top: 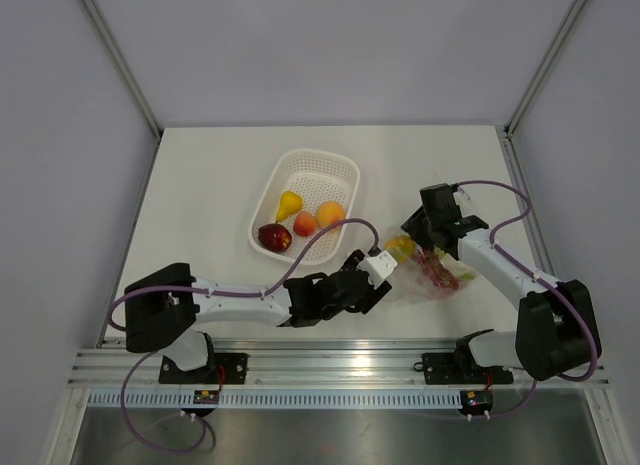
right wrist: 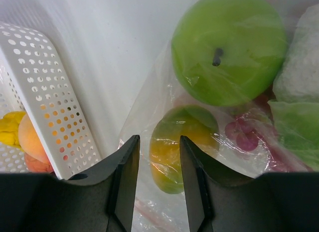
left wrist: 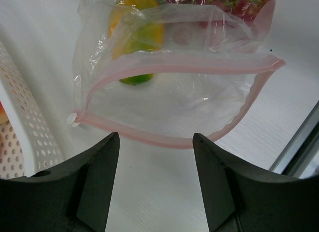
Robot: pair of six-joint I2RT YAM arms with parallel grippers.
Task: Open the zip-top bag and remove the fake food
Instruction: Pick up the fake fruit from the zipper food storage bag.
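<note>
Your left gripper (left wrist: 156, 138) stands open, empty, just left of the gaping zip-top bag (left wrist: 189, 68); whether your right gripper (right wrist: 156, 142) pinches its plastic, you cannot tell.

Clear pink-zipped bag (left wrist: 174, 102), white perforated basket (right wrist: 45, 92), green apple (right wrist: 229, 47)

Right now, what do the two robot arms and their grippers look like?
Both the left arm and right arm have white tubular links, bulky black joint housings and a looping purple cable. The left gripper and right gripper each have two matte black, wedge-shaped fingers. No markings are legible.
</note>
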